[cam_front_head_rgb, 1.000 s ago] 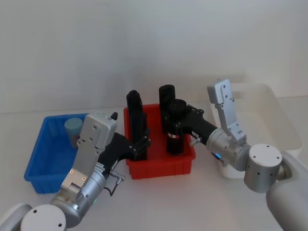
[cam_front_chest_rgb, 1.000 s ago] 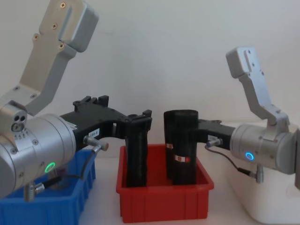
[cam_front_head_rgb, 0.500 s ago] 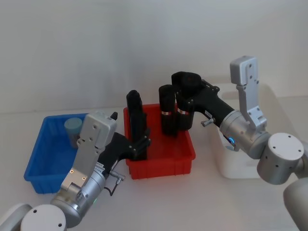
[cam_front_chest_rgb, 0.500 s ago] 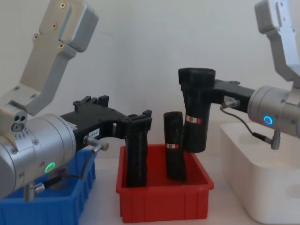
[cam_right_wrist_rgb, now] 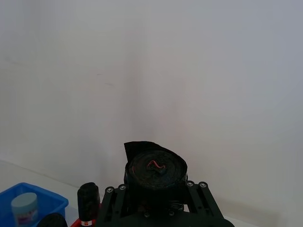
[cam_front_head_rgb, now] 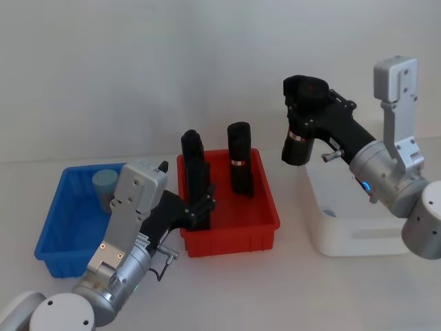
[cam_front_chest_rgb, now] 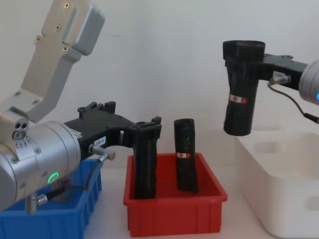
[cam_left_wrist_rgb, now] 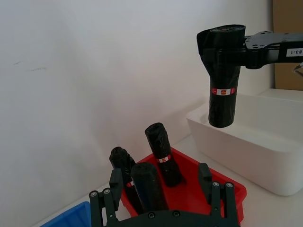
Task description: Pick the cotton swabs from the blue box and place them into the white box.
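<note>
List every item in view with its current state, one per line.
right gripper: shut on a black roll, held upright above the white box's near-left edge
left gripper: at a black roll standing in the red bin
white box: open, nothing visible inside
red bin: holds upright black rolls
blue box: holds one cotton swabs jar, upright, capped

The blue box (cam_front_head_rgb: 58, 227), a low open bin of bright blue plastic, sits at the table's left end. 1 jar of cotton swabs (cam_front_head_rgb: 105, 187) with a pale blue cap stands upright in its far corner. The white box (cam_front_head_rgb: 358, 231), a large glossy tub, sits at the right.
</note>
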